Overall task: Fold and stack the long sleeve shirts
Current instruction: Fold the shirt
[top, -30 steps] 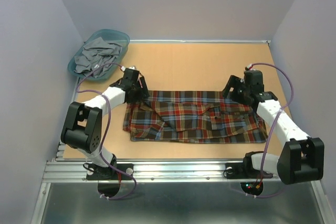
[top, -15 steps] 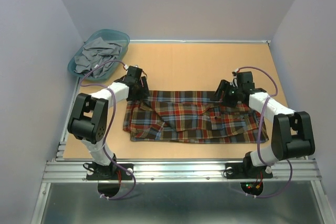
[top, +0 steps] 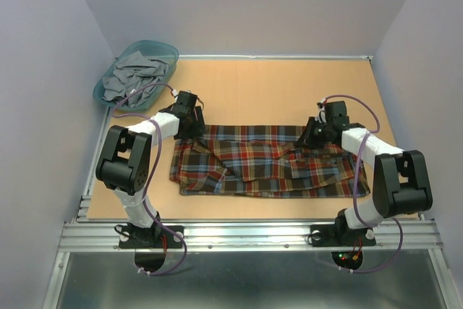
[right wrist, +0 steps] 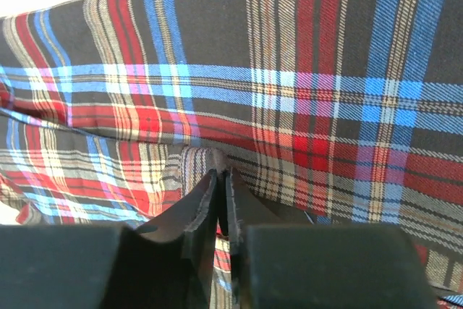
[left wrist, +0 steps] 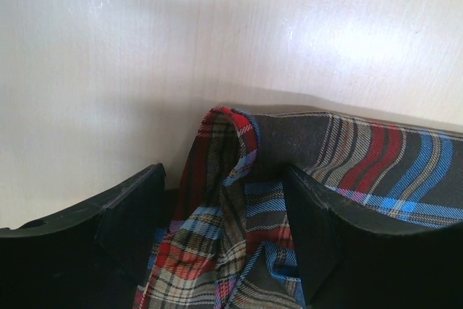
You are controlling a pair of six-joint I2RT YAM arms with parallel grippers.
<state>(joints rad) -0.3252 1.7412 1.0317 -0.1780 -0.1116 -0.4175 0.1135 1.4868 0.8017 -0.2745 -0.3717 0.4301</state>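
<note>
Pinching a small fold of the plaid flannel shirt point(right wrist: 325, 106), the right gripper point(right wrist: 221, 179) is clamped a little in from the far edge, at the end away from the teal basket point(top: 172, 56); the shirt lies spread out nearer than and right of that basket, and the left gripper point(left wrist: 223, 179) stands wide open astride the shirt corner closest to it

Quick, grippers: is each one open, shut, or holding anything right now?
Left gripper: open, fingers either side of a raised fold of the shirt, not clamped.
Right gripper: shut, pinching the shirt.
</note>
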